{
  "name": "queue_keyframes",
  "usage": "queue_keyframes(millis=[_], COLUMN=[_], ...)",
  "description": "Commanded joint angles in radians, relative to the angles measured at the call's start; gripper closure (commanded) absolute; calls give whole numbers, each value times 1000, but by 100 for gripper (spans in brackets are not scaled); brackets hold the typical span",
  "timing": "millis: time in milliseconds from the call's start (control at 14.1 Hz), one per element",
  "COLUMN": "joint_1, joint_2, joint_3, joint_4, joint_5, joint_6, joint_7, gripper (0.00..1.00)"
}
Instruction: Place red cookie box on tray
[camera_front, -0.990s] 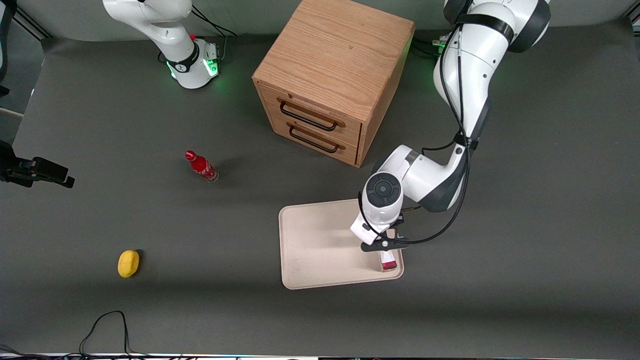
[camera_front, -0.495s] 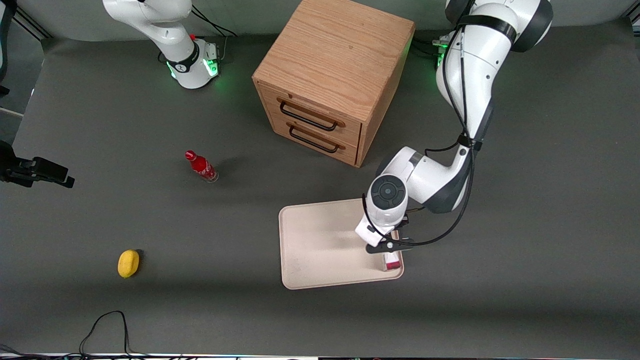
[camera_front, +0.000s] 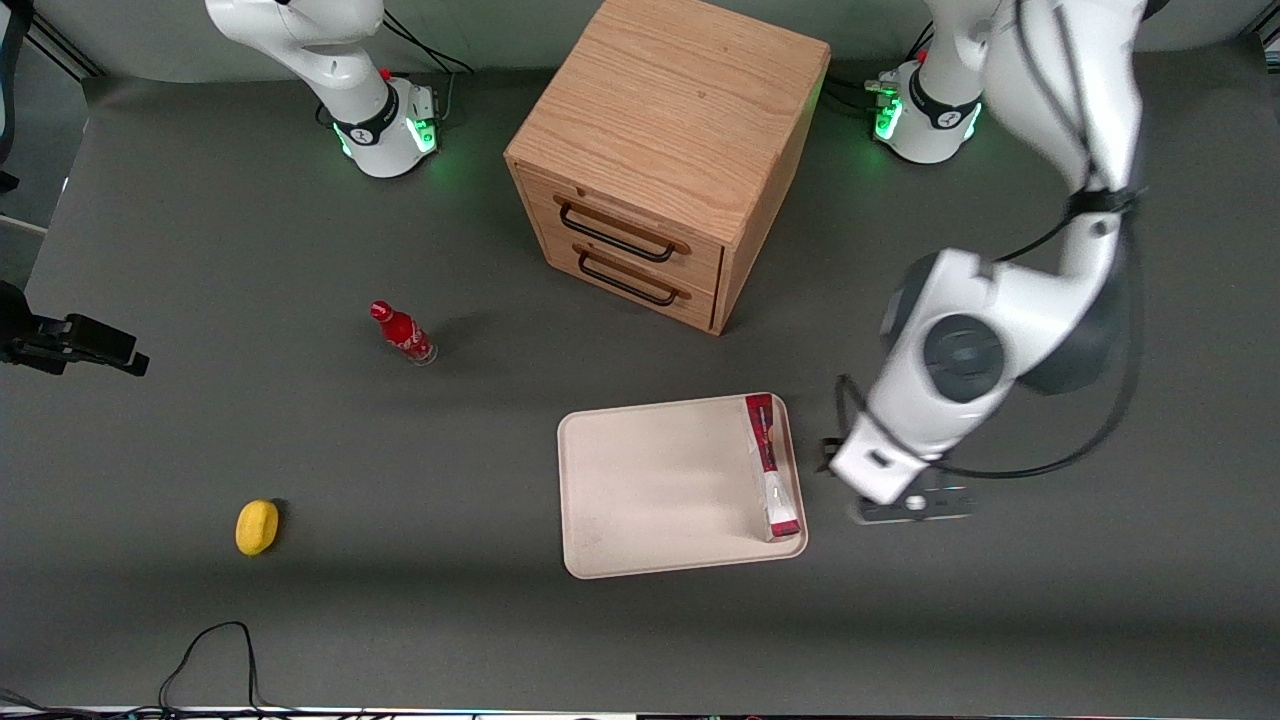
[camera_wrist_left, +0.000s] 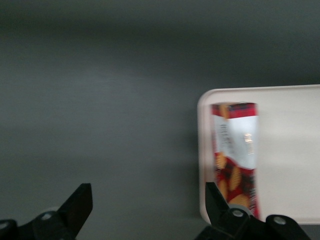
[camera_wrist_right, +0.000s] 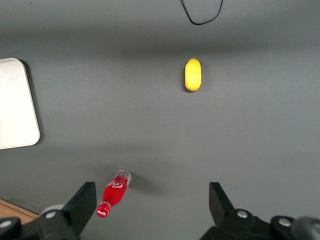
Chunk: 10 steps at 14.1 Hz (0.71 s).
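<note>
the red cookie box (camera_front: 771, 466) lies flat in the tray (camera_front: 650, 490), along the edge nearest me. my gripper (camera_wrist_left: 150, 212) hangs spread wide and empty over bare table just beside the tray. the placing looks done; nothing seems left.

One long dark red cookie box with pale printed panels (camera_front: 771, 466), one flat cream rectangular tray (camera_front: 650, 490), one oak-coloured wooden cabinet (camera_front: 665, 150) with two drawers, one small red bottle (camera_front: 402, 332), one yellow oval object (camera_front: 256, 527), and one working gripper (camera_front: 905, 495) over one dark grey table (camera_front: 300, 430).
</note>
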Motion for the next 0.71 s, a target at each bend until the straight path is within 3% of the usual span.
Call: queue_keyframes(millis=[0, 212, 636], joint_1=[49, 121, 258], joint_2=[-157, -279, -554], joint_3=[37, 37, 37], joint_4=[-100, -148, -404], joint_5=[-38, -27, -21], joint_6=[-79, -171, -165], joint_7=[115, 155, 315], gripper=[0, 0, 0])
